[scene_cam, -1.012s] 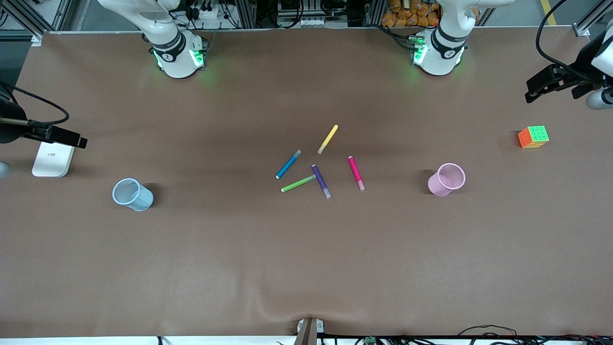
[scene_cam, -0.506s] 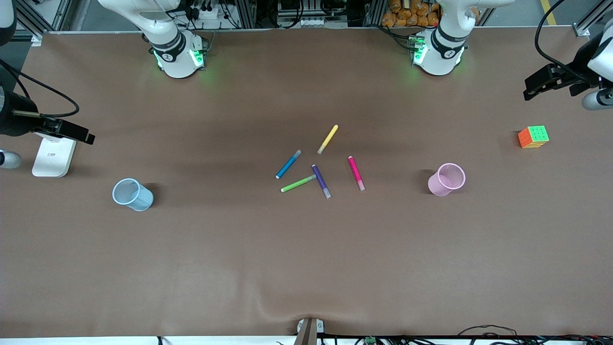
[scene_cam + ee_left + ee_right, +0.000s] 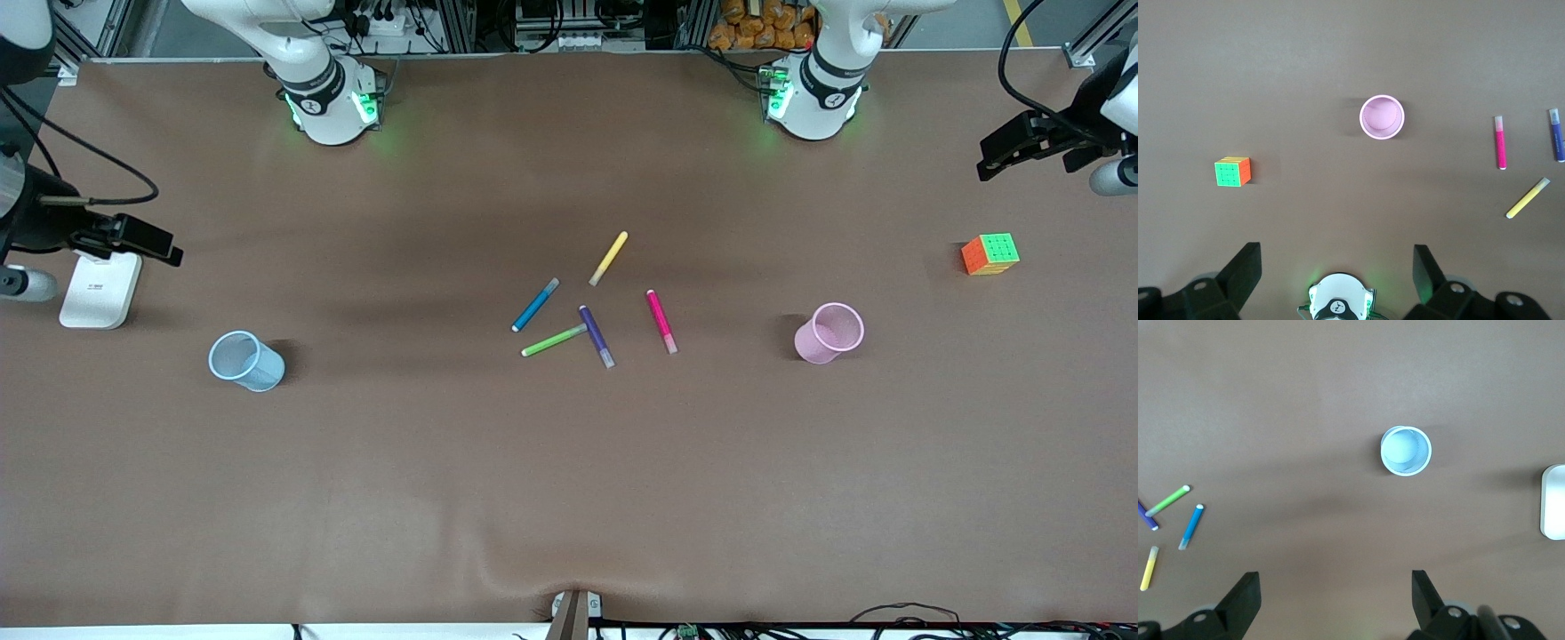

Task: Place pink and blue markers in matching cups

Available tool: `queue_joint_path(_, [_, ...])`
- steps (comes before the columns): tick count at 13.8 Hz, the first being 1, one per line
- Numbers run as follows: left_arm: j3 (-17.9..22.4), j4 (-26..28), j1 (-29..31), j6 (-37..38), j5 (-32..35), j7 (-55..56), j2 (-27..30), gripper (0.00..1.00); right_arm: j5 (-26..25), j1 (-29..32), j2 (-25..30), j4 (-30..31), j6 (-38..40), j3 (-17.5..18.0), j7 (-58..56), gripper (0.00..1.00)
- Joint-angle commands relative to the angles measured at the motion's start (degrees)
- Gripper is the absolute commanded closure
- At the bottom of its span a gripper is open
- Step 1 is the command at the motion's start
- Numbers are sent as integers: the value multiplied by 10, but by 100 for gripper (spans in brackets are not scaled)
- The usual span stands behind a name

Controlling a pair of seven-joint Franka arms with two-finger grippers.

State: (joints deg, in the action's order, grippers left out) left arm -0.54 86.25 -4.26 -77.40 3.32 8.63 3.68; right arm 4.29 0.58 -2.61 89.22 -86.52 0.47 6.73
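Note:
The pink marker (image 3: 661, 321) and the blue marker (image 3: 535, 304) lie in a loose cluster of markers at the table's middle. The pale pink cup (image 3: 829, 332) stands upright toward the left arm's end, and the pale blue cup (image 3: 245, 360) stands upright toward the right arm's end. My left gripper (image 3: 1022, 147) hangs high over the left arm's end, open and empty (image 3: 1337, 267); its wrist view shows the pink cup (image 3: 1381, 117) and the pink marker (image 3: 1501, 142). My right gripper (image 3: 133, 238) hangs high over the right arm's end, open and empty (image 3: 1336, 587); its wrist view shows the blue cup (image 3: 1405, 450) and the blue marker (image 3: 1191, 526).
A yellow marker (image 3: 609, 258), a green marker (image 3: 553, 340) and a dark purple marker (image 3: 597, 336) lie with the cluster. A coloured puzzle cube (image 3: 989, 254) sits near the left arm's end. A white flat object (image 3: 98, 293) lies under the right gripper.
The right gripper has drifted a little toward the table's middle. The left gripper has shifted slightly toward the bases. Nothing on the table has moved.

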Motion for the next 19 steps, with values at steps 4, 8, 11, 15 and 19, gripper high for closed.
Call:
queue_joint_path(4, [0, 4, 2, 8, -2, -13, 11, 0, -5, 14, 37, 54, -16, 8, -36, 0])
queue_joint_path(8, [0, 3, -1, 2, -3, -12, -8, 0, -5, 15, 33, 52, -9, 8, -37, 0])
queue_joint_path(11, [-1, 2, 0, 10, -9, -4, -9, 0, -5, 15, 32, 52, -8, 8, -37, 0])
queue_joint_path(15, [-10, 16, -18, 17, -17, 23, -24, 0, -5, 16, 31, 50, -4, 8, -36, 0])
queue_joint_path(19, [-88, 16, -28, -13, -11, 146, -92, 0, -5, 14, 2, 47, 6, 9, -37, 0])
